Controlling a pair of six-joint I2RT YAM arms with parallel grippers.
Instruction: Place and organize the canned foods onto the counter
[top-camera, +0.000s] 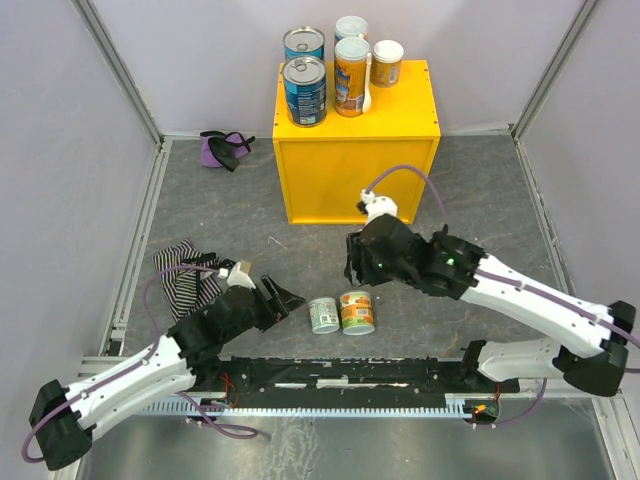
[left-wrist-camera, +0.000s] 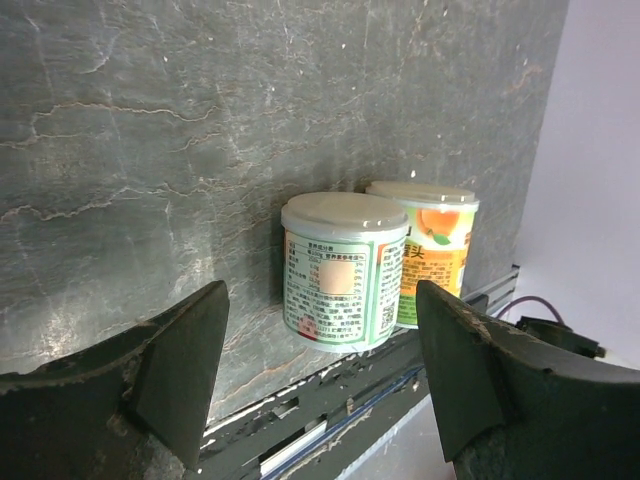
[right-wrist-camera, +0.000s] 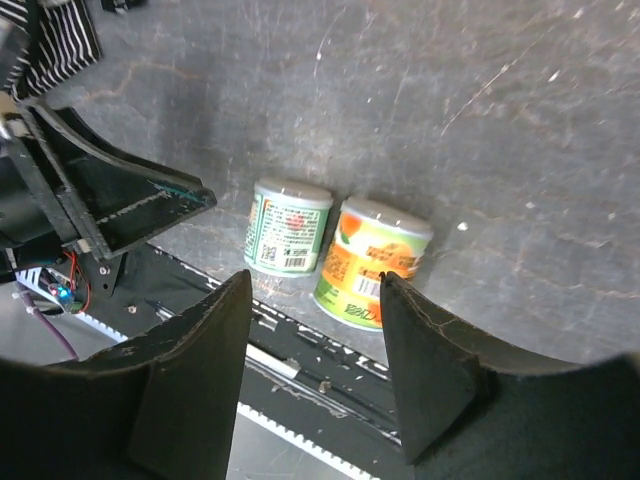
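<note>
Yellow counter (top-camera: 355, 185) sits at 12 o'clock on the table (top-camera: 220, 220), w/ five cans (top-camera: 305, 90) on top: two blue, two tall orange, one short orange. Left gripper (left-wrist-camera: 320, 385) is low at approx 9 o'clock of the green can (left-wrist-camera: 343, 270), fingers moderately apart, nothing btwn them. Right gripper (right-wrist-camera: 315, 370) hovers at 12 o'clock of the orange can (right-wrist-camera: 375, 262), fingers apart too, empty. Both short cans lie side by side at 6 o'clock, by the near rail (top-camera: 340, 375).

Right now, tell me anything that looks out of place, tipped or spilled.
Two cans sit off the yellow box: the green can and orange can lie on their sides on the table at its near edge. A striped cloth lies crumpled nearby. Nothing spilled.
</note>
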